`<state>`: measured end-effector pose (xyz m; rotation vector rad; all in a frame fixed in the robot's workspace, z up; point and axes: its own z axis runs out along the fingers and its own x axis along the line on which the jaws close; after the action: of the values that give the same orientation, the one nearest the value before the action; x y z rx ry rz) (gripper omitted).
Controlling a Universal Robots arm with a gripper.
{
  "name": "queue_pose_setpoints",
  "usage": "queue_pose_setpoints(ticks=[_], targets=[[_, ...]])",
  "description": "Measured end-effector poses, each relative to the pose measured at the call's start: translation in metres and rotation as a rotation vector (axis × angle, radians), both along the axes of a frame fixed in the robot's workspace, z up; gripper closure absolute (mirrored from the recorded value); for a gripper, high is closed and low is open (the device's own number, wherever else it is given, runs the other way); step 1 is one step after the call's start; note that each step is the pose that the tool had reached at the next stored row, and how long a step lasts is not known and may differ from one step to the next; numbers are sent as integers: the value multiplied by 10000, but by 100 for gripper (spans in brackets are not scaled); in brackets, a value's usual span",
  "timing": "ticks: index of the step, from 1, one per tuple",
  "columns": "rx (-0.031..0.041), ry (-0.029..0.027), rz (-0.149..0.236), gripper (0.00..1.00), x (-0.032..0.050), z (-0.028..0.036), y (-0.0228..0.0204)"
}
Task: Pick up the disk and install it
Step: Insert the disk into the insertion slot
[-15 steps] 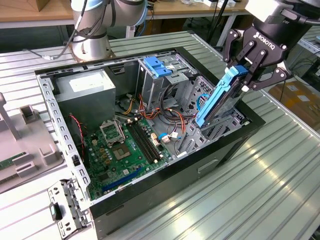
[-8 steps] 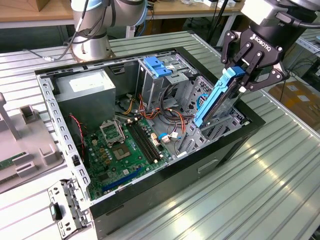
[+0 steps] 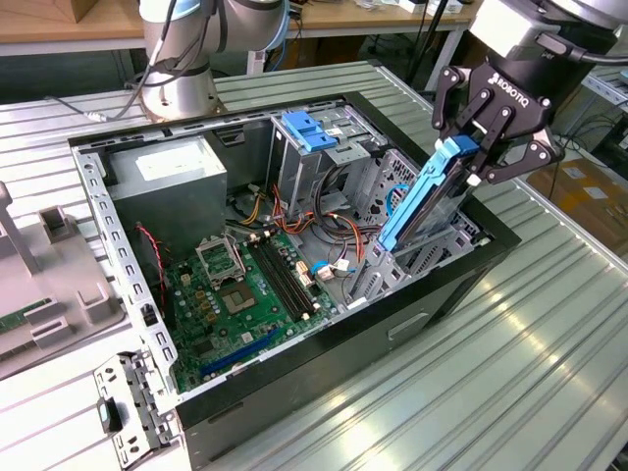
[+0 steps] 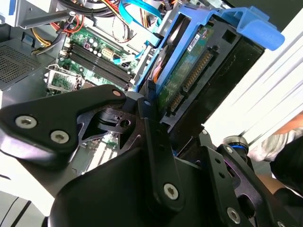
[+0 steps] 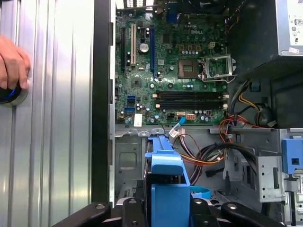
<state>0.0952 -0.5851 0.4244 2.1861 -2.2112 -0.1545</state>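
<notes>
Disk [image 3: 432, 211] in blue rails [image 3: 404, 218], clamped at its upper end by the gripper [image 3: 471, 157].
It stands tilted over the open computer case [image 3: 324, 383], its lower end at the mouth of the drive bay [image 3: 417, 267] on the exterior view's right. Its green circuit-board face [image 4: 189, 71] shows in the second wrist view. The power supply [image 3: 157, 196] carries a white sticker [image 3: 167, 162] whose print I cannot read.

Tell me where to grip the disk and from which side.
Grip its upper end, at the blue rail, from above. The disk stands tilted with its lower end down at the cage, leaving the top free, and its flat faces suit a pinch across the thin side. The gripper is shut on it there.
</notes>
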Motion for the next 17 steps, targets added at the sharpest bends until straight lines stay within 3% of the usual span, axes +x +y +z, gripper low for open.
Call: queue_pose_setpoints(ticks=[7, 17], targets=[[-1, 0, 0, 64, 0, -87, -1], [0, 0, 0, 64, 0, -148, -2]])
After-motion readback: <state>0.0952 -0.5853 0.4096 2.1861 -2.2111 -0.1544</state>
